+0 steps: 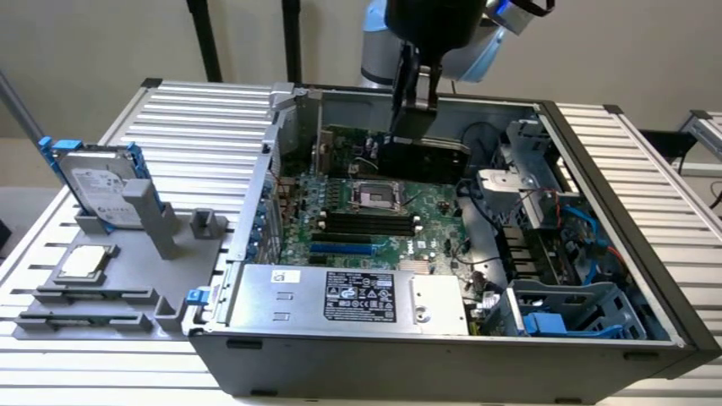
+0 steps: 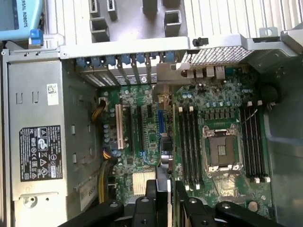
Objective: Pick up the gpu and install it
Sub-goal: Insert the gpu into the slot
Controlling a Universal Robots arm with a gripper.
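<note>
Carrying stage: the pincer (image 1: pixel 414 123) pinches the gpu (image 1: pixel 434 165), hung edge-down above the motherboard (image 1: pixel 390 222). Seating it calls for lining its connector edge with the expansion slots (image 2: pixel 161 124).

The graphics card (image 1: pixel 424 161) shows a black face, and the tool (image 1: pixel 415 127) is black as well. The circuit board (image 1: pixel 390 222) is green, striped with black and blue slots. The case (image 1: pixel 451 376) is dark grey. Its power box (image 1: pixel 282 296) is silver with a black-and-white label. At the exterior view's left, the hard drive (image 1: pixel 104 193) is silver with blue rails, the chip (image 1: pixel 84 264) is silver, and their stand (image 1: pixel 124 296) is plain grey. The surface (image 1: pixel 203 106) is pale silver, ribbed in straight lines.
</note>
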